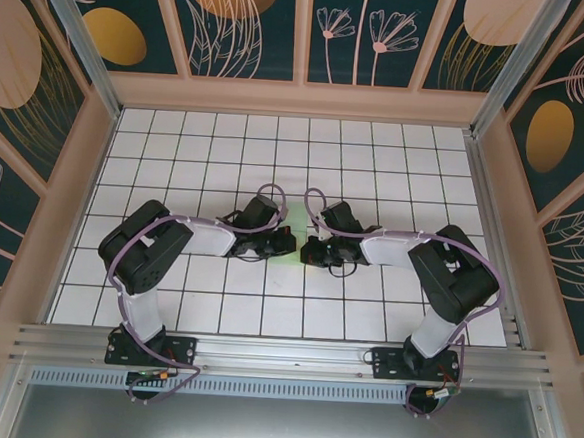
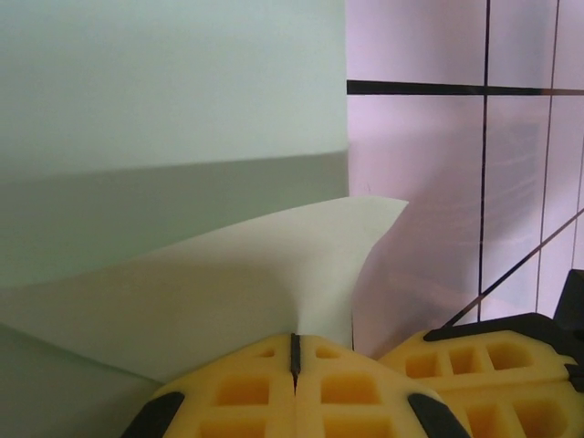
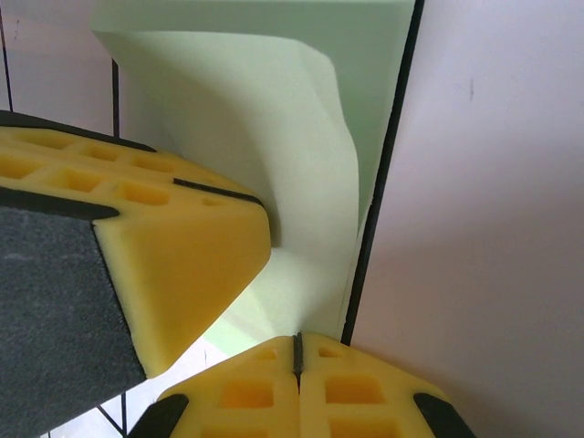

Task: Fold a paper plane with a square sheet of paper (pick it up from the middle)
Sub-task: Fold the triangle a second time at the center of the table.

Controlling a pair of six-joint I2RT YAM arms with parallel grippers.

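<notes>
White gridded tiles are covering the table. The left arm and right arm are reaching inward across it, their tips nearly meeting at the middle. Between them the pale mint square sheet of paper is lying mostly on the tiles, one flap curling upward. From above it is showing as little more than a green sliver, so its outline is hard to judge. The left gripper is pinching the raised edge, yellow pads pressed together. The right gripper is clamping the sheet likewise, just beside the other's finger.
</notes>
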